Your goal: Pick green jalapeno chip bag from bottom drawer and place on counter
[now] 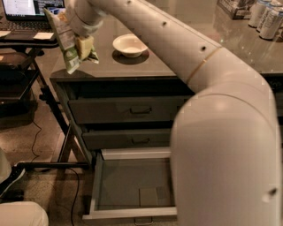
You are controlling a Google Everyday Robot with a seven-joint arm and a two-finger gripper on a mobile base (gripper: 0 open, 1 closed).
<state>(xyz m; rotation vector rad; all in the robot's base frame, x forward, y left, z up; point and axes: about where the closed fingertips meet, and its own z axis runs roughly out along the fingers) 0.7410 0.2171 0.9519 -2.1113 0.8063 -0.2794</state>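
The green jalapeno chip bag (65, 42) hangs upright in my gripper (82, 44), which is shut on it just above the left end of the counter (168, 57). The bag's lower edge is near the counter's front left corner. My arm reaches from the lower right across the frame to that corner. The bottom drawer (132, 187) is pulled out below and its inside looks bare, with my arm hiding its right part.
A white bowl (129, 45) sits on the counter right of the gripper. Cans (267, 17) stand at the far right back. A black side table with a laptop (26, 11) is at the left. Two shut drawers (128, 110) are above the open one.
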